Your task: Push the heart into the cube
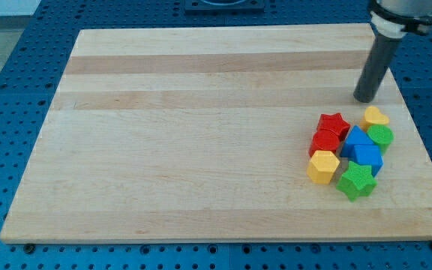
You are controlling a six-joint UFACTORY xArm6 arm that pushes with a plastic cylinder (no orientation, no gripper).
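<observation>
Standing upright, my tip just above yellow heart.

All blocks sat clustered at the view's right on the board, lower half. Tip stood just above-left of the yellow heart, apart from it. Green cylinder touched the heart from below. Red star lay left of the heart, red block under it. Two blue blocks in the middle: upper one, blue cube below-right. Yellow block bottom-left, green star bottom.
</observation>
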